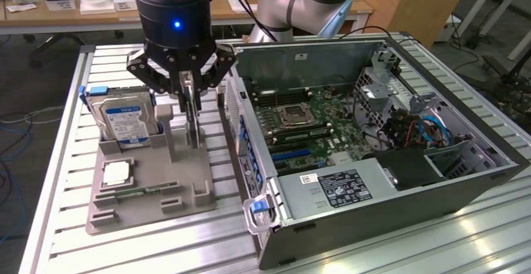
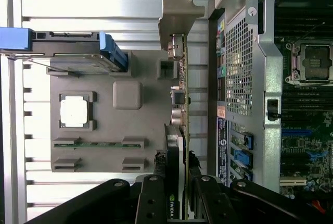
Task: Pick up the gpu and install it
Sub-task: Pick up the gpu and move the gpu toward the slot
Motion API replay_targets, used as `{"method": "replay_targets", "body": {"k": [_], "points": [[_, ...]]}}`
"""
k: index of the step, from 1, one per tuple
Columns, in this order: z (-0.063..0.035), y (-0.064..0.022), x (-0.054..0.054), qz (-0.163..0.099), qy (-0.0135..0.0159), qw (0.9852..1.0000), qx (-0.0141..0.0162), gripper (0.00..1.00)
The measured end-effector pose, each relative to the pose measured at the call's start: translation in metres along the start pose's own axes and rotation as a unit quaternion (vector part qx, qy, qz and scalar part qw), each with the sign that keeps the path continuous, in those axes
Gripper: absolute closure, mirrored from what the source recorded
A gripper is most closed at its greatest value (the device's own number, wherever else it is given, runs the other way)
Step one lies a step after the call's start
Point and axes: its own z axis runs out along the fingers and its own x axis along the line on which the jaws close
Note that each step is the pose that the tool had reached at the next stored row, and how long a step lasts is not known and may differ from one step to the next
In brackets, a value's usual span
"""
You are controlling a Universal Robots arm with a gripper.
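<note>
the gripper (image 1: 191,92) is clamping its fingers narrowly on the gpu (image 1: 194,125), holding it upright on edge at the gray holder (image 1: 158,190), between the hard drive (image 1: 124,122) on the exterior view's left and the open computer case (image 1: 464,184) on its right.

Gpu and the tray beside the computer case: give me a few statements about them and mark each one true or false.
1. The gripper is closed on the gpu. True.
2. The gpu is already seated in the motherboard. False: it stands on edge over the gray fixture tray, outside the computer case.
3. The hard drive stands upright in the tray. True.
4. The computer case has its side panel on. False: the side is open and the motherboard is exposed.
</note>
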Motion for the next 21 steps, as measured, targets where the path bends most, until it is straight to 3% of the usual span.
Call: {"method": "replay_targets", "body": {"k": [10, 21], "points": [[-0.0002, 0.0, 0.0, 0.0, 0.0, 1.0, 0.0, 0.73], [-0.0104, 0.0006, 0.0, 0.0, -0.0001, 1.0, 0.0, 0.73]]}}
